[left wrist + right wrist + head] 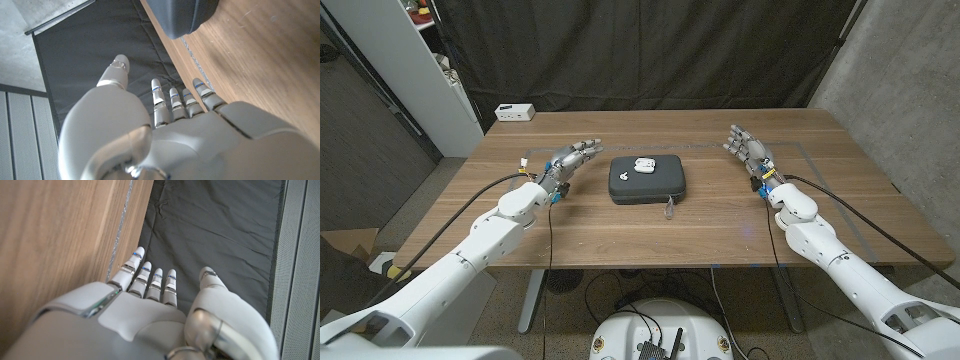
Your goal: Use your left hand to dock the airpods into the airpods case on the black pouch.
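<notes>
Both robot hands wait empty, nothing docked yet.

Your left robot hand [572, 160] hangs with fingers apart, holding nothing, just beside the black pouch [647, 185] at the middle of the worktop [478, 185]; your right robot hand [748, 148] is likewise empty with fingers spread, well apart toward the right edge. The airpods case [643, 165] is small, white and lies on the pouch's far part; whether its lid is open is too small to tell, but an earbud lies loose on the pouch to the left of the case. Judging from this, the risk is clumsy contact: broad fingers could knock the light case off the pouch, or shove the pouch itself across the smooth wood.
</notes>
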Motion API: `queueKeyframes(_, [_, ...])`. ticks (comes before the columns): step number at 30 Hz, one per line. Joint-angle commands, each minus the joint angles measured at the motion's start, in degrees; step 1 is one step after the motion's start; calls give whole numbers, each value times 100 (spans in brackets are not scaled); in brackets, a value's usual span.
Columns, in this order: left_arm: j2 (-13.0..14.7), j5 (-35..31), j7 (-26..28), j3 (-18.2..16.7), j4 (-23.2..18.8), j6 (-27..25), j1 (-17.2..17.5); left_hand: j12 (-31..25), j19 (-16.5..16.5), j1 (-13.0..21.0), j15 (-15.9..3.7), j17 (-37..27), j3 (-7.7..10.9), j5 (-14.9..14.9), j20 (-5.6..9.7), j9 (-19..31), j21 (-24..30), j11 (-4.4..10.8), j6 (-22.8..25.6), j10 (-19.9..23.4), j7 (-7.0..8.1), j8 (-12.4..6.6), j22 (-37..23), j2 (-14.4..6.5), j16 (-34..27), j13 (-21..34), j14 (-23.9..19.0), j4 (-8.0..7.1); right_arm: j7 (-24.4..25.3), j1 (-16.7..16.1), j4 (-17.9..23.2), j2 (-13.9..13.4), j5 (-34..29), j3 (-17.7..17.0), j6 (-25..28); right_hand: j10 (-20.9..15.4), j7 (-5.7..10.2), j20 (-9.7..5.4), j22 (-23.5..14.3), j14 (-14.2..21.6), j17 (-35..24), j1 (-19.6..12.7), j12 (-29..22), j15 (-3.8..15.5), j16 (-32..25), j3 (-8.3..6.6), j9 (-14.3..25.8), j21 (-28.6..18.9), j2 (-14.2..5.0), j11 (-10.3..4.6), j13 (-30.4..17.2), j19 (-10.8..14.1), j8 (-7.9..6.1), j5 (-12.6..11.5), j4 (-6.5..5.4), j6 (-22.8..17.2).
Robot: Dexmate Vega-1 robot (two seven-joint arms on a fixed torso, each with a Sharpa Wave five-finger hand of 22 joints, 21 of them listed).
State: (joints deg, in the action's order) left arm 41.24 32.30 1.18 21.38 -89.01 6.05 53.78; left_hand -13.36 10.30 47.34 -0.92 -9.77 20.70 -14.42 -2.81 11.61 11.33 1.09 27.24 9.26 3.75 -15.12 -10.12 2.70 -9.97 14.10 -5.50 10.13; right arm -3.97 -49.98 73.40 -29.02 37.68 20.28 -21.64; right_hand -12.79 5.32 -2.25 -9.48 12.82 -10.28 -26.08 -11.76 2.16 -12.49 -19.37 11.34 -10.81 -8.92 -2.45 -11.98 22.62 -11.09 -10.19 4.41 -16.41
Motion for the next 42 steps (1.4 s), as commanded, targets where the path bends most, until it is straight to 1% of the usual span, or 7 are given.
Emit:
queueKeyframes(1, [406,-188,-46,63,-433,-367,175,-30,-43,63,13,-24,-71,-99,-15,40,-16,40,184,2,-32,-94,-13,101,-37,22,38,-34,155,-361,323,-96,-24,-83,-152,-83,-5,3,-26,65,-25,44,-17,520,-2,-56,10,-7,9,-4,-8,-13,-59,-38,2,-61])
queueKeyframes(8, [466,-251,-195,149,-507,-357,189,-86,-51,319,-30,-23,-149,-318,-49,155,0,73,723,83,117,-296,-21,82,-57,34,7,-98,185,-443,348,-121,-88,-100,-265,-109,-8,22,-26,93,-23,57,-24,533,3,-66,8,-5,10,-16,-8,-24,-58,-40,11,-69])
queueKeyframes(12, [587,-153,-118,70,-794,-522,362,-120,-24,582,-83,-22,-187,-475,-62,267,16,107,1071,139,211,-447,-22,24,-65,39,-28,-101,76,-390,227,-108,-56,-113,-346,-121,-3,41,-26,95,-25,66,-26,525,9,-68,7,-3,8,6,-8,-34,-58,-40,14,-75])
queueKeyframes(21, [1102,534,-593,-198,-1314,-1052,628,-37,-69,937,10,-18,-285,-669,-41,475,7,77,880,-109,470,-414,-27,-84,16,37,315,-138,-138,-385,297,-304,21,-202,-344,-123,14,58,-27,110,-30,88,-22,539,14,-71,5,-3,6,-18,-8,-41,-57,-40,17,-86])
queueKeyframes(30, [956,473,-403,-163,-1309,-862,730,-105,-49,1306,-29,-12,-328,-760,-51,659,26,127,1328,37,466,-647,-30,-256,-45,24,272,-130,-286,-454,301,-391,103,-256,-373,-138,48,70,-28,128,-34,109,-24,541,18,-75,4,-5,7,-11,-9,-44,-59,-39,22,-102])
queueKeyframes(33, [943,417,-318,-139,-1327,-905,705,-141,-30,1552,-59,-10,-344,-772,-58,761,36,258,1500,137,484,-751,-30,-329,-57,9,241,-98,-321,-471,269,-383,141,-283,-421,-134,49,76,-28,141,-38,130,-20,547,17,-75,4,-6,4,-48,-10,-47,-58,-38,16,-107])
queueKeyframes(42, [827,167,-241,79,-1325,-998,489,-157,9,1738,-85,-7,-384,-751,-47,858,52,264,1588,197,514,-821,-33,-383,-69,-6,175,-100,-352,-617,279,-419,200,-380,-566,-140,71,87,-29,143,-41,153,-20,547,26,-82,3,-8,0,-39,-11,-49,-61,-39,14,-124])
